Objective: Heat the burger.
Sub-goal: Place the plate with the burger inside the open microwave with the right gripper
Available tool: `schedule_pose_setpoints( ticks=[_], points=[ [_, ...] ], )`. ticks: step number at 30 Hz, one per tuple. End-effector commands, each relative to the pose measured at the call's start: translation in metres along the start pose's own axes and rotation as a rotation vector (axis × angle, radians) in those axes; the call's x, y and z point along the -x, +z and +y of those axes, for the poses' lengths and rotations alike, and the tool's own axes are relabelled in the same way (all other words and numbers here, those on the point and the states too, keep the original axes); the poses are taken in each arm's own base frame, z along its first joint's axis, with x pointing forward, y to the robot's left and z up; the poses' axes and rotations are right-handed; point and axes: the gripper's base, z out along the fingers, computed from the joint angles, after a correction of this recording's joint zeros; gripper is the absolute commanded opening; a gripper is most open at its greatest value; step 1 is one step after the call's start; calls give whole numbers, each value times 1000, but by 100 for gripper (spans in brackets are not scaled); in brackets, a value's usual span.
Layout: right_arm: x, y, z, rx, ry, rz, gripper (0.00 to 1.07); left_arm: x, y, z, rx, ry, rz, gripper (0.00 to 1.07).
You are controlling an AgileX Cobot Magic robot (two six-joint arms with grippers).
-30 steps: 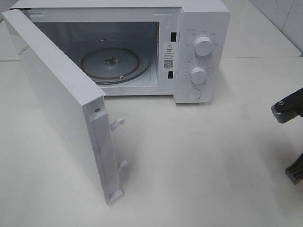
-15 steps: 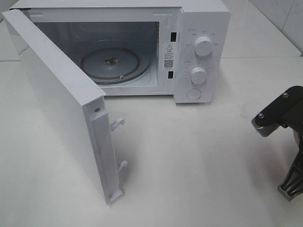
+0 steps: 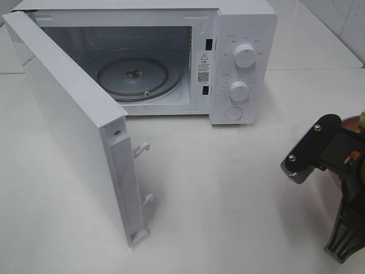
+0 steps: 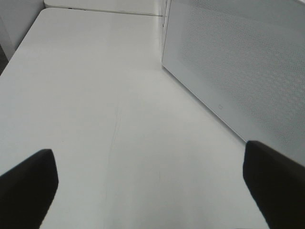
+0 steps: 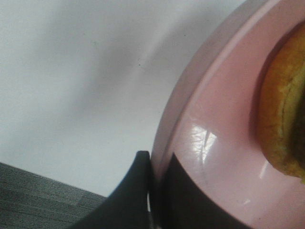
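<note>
The left gripper stands wide open, holding nothing, above the white surface, with the outer face of the door beside it (this arm is out of the high view). From above, the door is swung fully open at the left. The cavity of the microwave shows a glass turntable, with two knobs and a round button to its right. At the far right edge the right arm hangs over the surface, and the right gripper is clamped on the rim of a pink plate. The burger lies on that plate, well apart from the microwave. From above only a sliver of it, probably lettuce, shows past the arm.
</note>
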Motion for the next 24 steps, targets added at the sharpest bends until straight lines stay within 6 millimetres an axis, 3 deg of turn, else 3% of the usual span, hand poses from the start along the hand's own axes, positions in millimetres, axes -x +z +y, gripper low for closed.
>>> schedule_pose_setpoints(
  ticks=[1,24],
  points=[
    [-1,-4,-2,-49,-42,-14,0,0,-2,0,-3,0,-28,98],
    [-12,-31,46,-41,-315,-152,0,0,-2,0,-3,0,-28,98]
  ],
)
